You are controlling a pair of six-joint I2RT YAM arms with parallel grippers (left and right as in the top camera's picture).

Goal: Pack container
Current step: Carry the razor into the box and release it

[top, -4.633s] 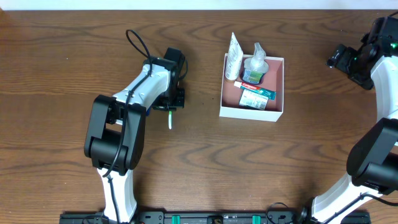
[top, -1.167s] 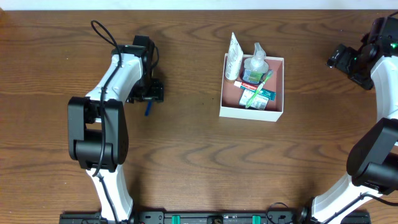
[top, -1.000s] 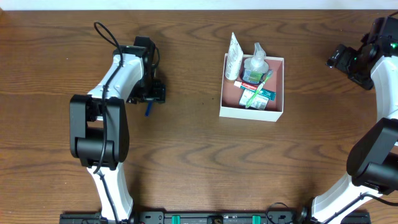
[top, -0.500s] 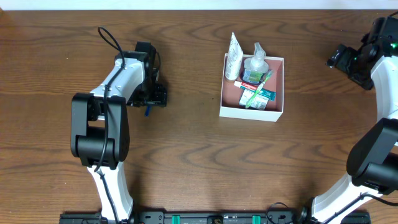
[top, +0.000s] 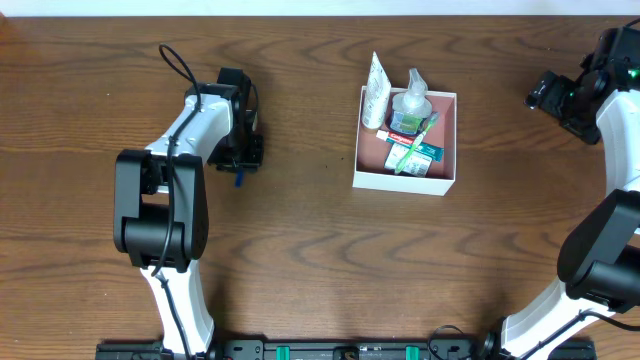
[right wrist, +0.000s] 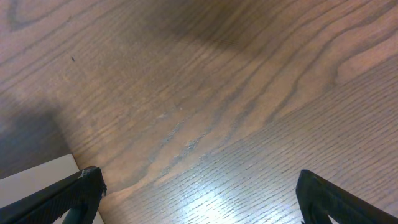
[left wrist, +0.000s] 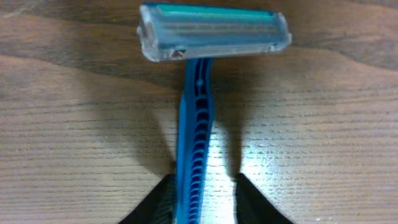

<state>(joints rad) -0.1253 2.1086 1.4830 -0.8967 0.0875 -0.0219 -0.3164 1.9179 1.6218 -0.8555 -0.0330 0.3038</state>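
Observation:
The container, a white box with a pink inside, stands at the upper middle of the table. It holds a white tube, a clear pump bottle, a toothpaste box and a green toothbrush. A blue razor lies on the table far to its left; its handle end shows in the overhead view. My left gripper straddles the handle, the left finger against it, the right finger a gap away. My right gripper is open and empty at the far right.
The right wrist view shows bare brown wood between my right gripper's fingers and a pale corner at its lower left. The wooden table runs under both arms.
The green toothbrush once under my left gripper now lies in the container. My left gripper has since shifted slightly right over the blue razor and its fingers have narrowed. The right arm is still.

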